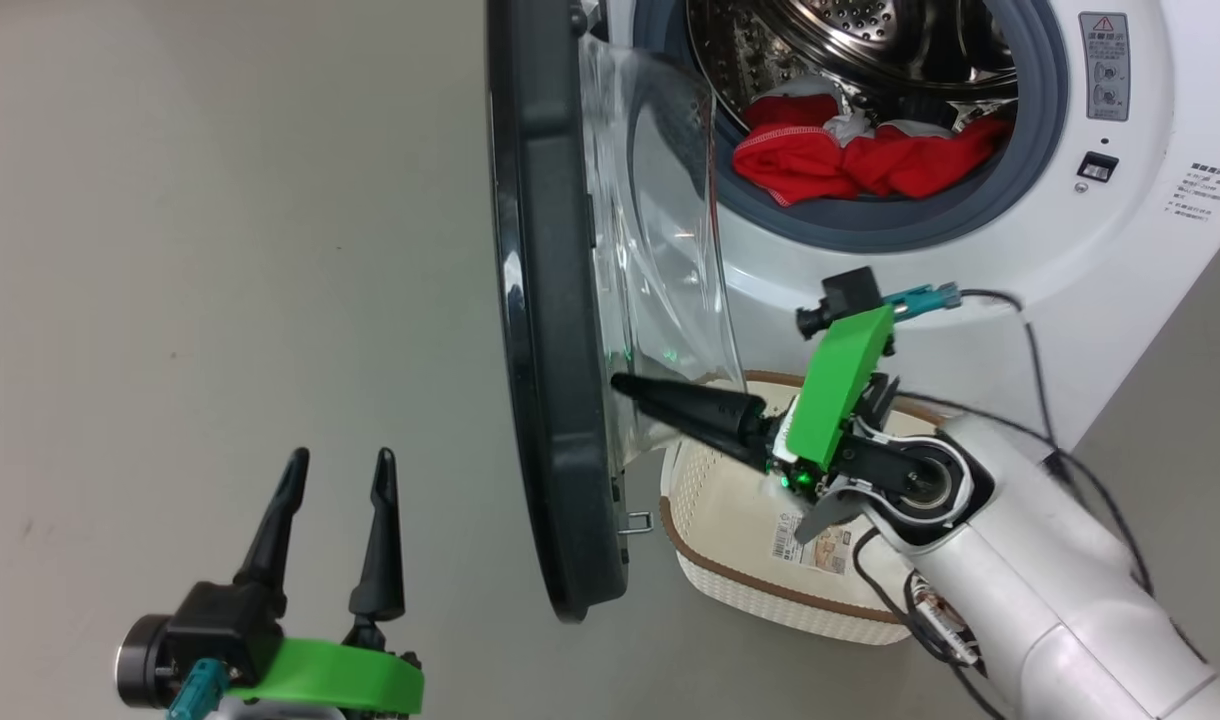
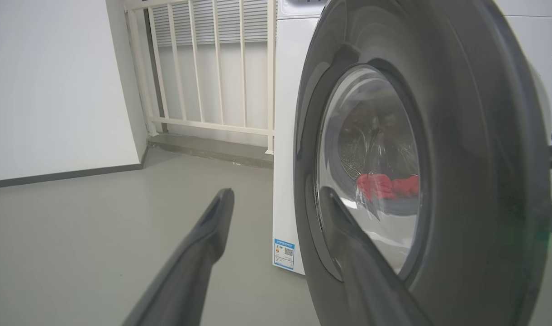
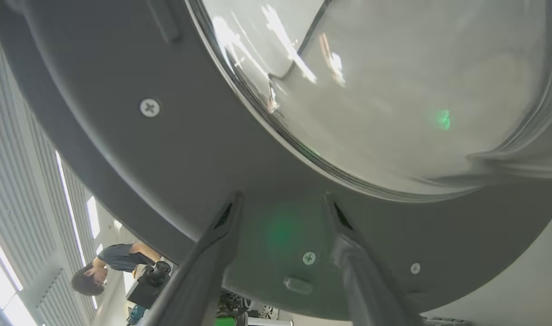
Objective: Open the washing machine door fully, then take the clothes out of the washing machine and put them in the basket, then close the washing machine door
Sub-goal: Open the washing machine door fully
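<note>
Red clothes lie in the washing machine; left claw and right claw both spread apart.

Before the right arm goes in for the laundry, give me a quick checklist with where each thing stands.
1. Washing machine door clear of the drum: ok, swung out edge-on.
2. Right pincer empty: ok, fingers apart near the door's inner rim.
3. Left pincer empty: ok, open, outside the door.
4. Clothes reachable: ok, red heap at the drum's front.
5. Basket ready: ok, empty, beside the open door.
6. Door fully open: cannot tell.
</note>
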